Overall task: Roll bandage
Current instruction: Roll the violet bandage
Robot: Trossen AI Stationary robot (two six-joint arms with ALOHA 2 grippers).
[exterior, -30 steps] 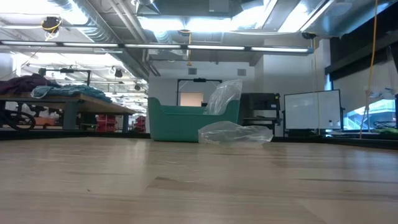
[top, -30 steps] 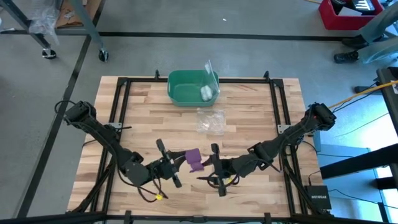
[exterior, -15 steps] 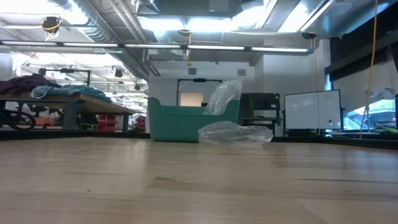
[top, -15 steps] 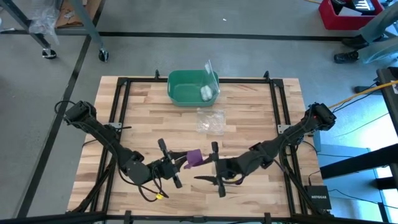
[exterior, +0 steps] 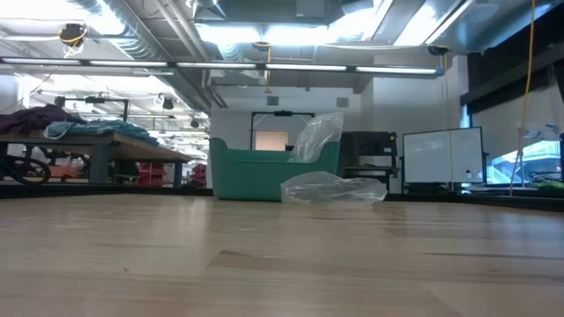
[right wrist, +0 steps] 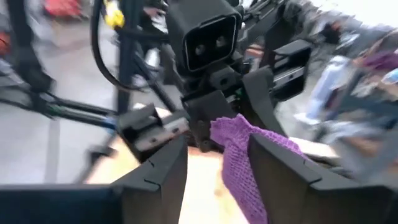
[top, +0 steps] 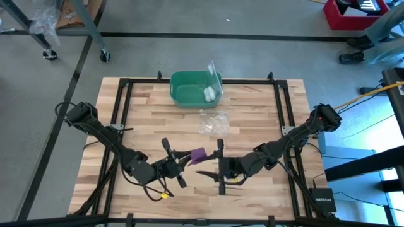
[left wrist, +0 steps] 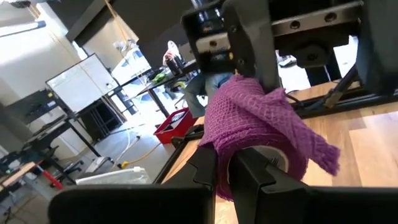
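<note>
Left end effector (top: 184, 162) pinched the purple bandage (top: 197, 154) above the near middle of the desk (top: 145, 113), its fingers (left wrist: 249, 171) pressed on the partly wound roll. Right end effector (top: 208, 172), spread, faced it with the loose tail between its fingers. Soft, light, stretchy mesh; best gripped at the roll's core.

The brand NETGEAR can be read on the black box by the desk's right near corner.
</note>
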